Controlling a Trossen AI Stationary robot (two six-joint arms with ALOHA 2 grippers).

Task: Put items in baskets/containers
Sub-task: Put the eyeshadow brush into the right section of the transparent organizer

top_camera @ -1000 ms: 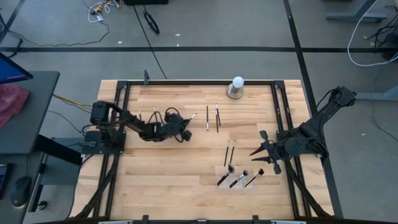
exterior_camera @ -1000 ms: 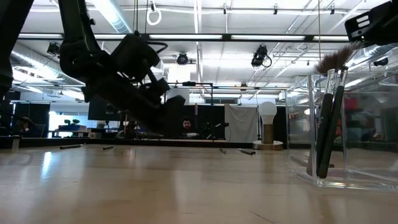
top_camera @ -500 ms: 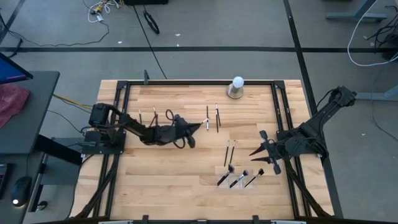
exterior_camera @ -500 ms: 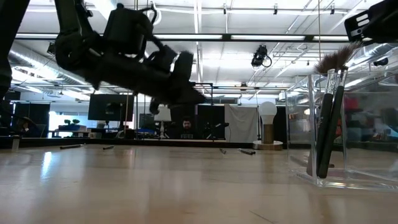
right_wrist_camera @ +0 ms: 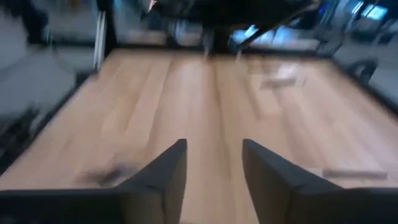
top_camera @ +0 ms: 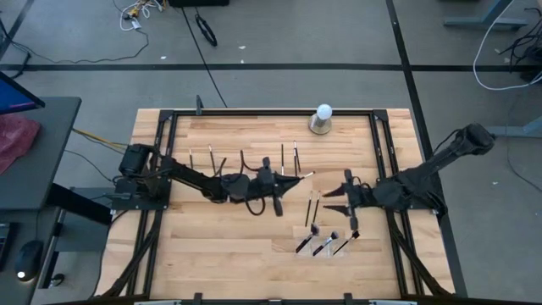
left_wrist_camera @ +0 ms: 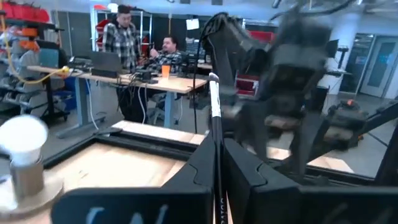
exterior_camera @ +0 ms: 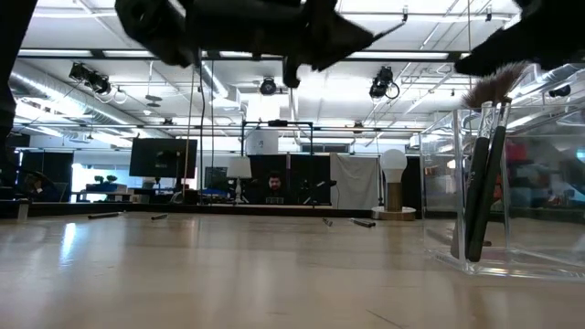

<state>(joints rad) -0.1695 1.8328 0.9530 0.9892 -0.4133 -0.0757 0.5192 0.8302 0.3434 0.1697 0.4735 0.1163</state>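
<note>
- A slim makeup brush (left_wrist_camera: pixel 215 118), dark handle with a pale tip, is pinched between the left gripper's (top_camera: pixel 286 180) fingers, held above the middle of the surface (top_camera: pixel 220 229).
- The clear tray (top_camera: pixel 326 243) holds three brushes near the surface's front right.
- Since a second ago, the left arm has stretched rightward; the right gripper (top_camera: pixel 330 201), fingers spread with nothing between them, has moved inward.

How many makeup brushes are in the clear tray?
3, side by side in the clear tray near the table's front: the left brush, the middle brush and the right brush, all slanted. The right arm just above may hide more.
</note>
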